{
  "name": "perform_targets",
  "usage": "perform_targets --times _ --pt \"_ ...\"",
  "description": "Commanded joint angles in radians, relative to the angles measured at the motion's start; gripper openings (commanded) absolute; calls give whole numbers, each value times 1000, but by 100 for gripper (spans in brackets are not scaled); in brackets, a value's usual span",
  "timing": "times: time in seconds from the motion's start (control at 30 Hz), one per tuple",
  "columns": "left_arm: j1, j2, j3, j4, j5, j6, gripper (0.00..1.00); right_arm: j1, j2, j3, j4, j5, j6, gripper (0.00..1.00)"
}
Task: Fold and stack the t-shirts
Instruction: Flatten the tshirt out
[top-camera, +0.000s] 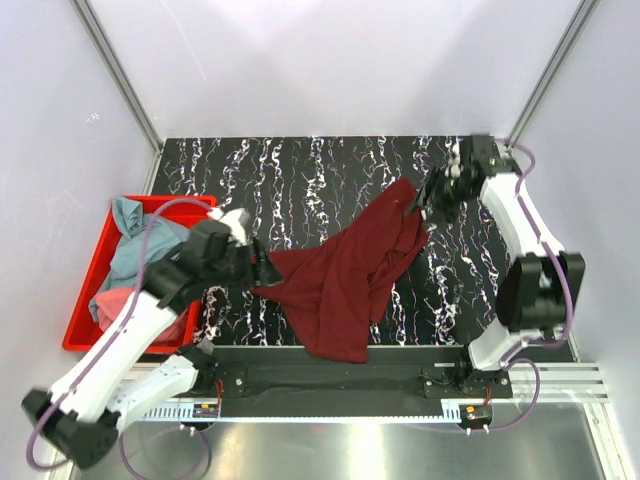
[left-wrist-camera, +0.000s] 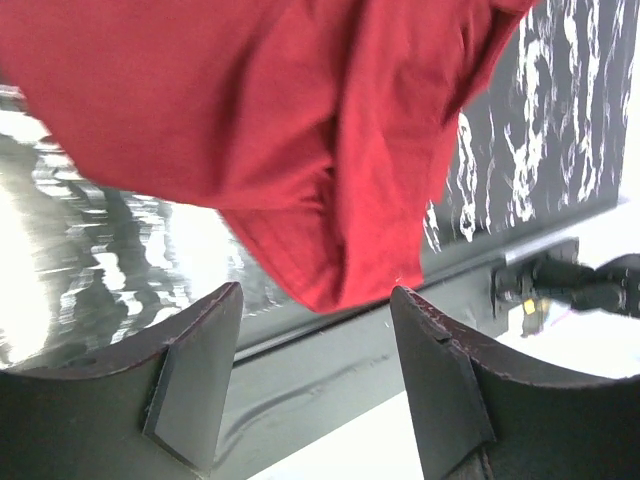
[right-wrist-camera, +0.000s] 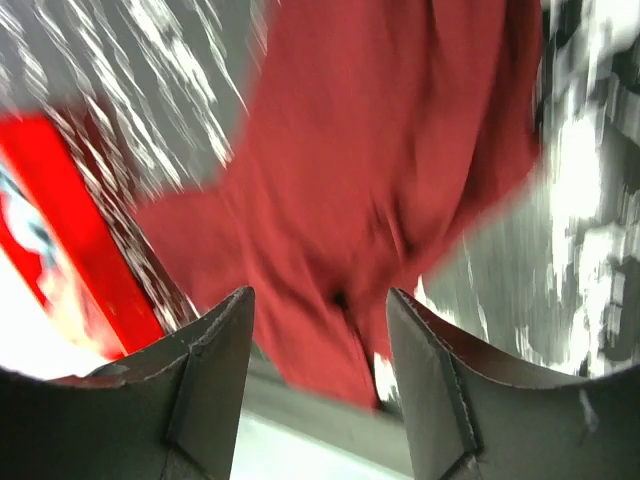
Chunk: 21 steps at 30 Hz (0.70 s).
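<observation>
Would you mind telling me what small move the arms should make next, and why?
The maroon shirt lies crumpled on the table. The left gripper is by its left corner and the right gripper by its far corner, both open and empty. I would probably lower and close each on its nearest edge, to spread the shirt flat.

A: Figure key: left arm (top-camera: 130, 330), right arm (top-camera: 520, 215)?
B: White shells, black joints. A purple cable (top-camera: 150, 226) loops along each.
A: And the fingers (left-wrist-camera: 195, 385)?
B: Dark, flat-faced wedges.
</observation>
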<state>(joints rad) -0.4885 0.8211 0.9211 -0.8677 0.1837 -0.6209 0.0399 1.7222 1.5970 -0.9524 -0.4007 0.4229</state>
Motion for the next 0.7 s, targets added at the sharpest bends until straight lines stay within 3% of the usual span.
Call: perform_targets --times 0.0,0.2,0.3,0.47,0.67 --pt "-91 111 -22 165 -14 -80 66 46 -219 -221 7 -24 -4 62" --pt "-255 401 40 220 -30 -103 71 124 -348 -563 101 13 74 62" --pt "-309 487 33 242 -35 -121 72 124 -368 -630 150 16 102 63" --pt "-320 558 -4 314 36 -146 65 120 -285 -570 179 30 90 63" --pt "-326 538 -1 312 22 -143 62 75 -90 -347 219 79 62 54"
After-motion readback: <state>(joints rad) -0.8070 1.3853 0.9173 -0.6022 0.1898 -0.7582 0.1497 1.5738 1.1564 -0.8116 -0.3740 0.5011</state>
